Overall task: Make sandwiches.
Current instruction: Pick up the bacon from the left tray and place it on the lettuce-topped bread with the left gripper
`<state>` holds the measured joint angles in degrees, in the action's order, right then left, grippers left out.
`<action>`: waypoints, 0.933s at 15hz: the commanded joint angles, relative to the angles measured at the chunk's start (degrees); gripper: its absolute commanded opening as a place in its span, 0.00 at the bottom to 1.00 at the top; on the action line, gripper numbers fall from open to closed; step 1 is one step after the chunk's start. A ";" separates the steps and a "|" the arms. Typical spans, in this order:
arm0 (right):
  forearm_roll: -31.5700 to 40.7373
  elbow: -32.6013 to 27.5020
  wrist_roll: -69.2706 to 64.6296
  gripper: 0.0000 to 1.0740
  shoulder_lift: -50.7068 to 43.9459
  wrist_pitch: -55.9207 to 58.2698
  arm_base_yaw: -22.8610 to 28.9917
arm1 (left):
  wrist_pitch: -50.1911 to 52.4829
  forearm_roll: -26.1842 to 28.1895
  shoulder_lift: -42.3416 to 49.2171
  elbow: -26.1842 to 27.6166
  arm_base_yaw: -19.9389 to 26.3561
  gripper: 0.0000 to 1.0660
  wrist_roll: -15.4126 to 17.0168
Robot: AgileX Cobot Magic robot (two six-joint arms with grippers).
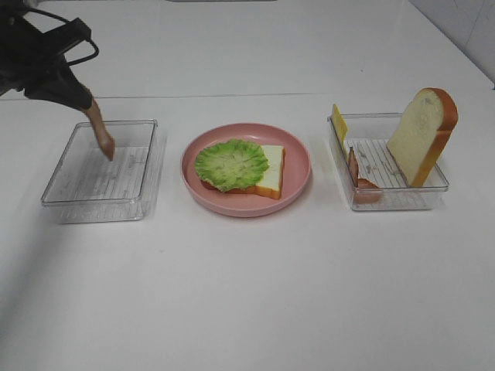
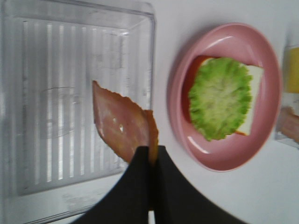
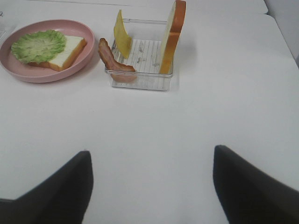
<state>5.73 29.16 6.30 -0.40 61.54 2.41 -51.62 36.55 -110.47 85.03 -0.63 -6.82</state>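
A bread slice (image 1: 272,171) with a green lettuce leaf (image 1: 230,163) on it lies on the round pink plate (image 1: 298,154); it also shows in the left wrist view (image 2: 254,100) and the right wrist view (image 3: 65,50). My left gripper (image 1: 87,99) is shut on a brown-red bacon strip (image 1: 100,132) and holds it hanging above the left clear tray (image 1: 69,193); the left wrist view shows the strip (image 2: 122,123). The right tray (image 1: 387,202) holds an upright bread slice (image 1: 421,133), a yellow cheese square (image 1: 339,124) and a bacon strip (image 1: 357,179). My right gripper (image 3: 152,161) is open above bare table.
The white table (image 1: 247,294) runs wide in front of the trays and plate. The plate stands between the two trays. A wall or panel edge shows at the far right corner (image 1: 464,31).
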 commanded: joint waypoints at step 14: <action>-0.06 -0.17 0.23 0.64 -0.69 -0.57 -0.34 | 4.93 41.08 -14.84 9.68 -18.56 0.00 -25.73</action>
<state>5.73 29.16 6.30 -0.40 61.54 2.41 -47.04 76.89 -126.97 96.09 -19.94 -32.09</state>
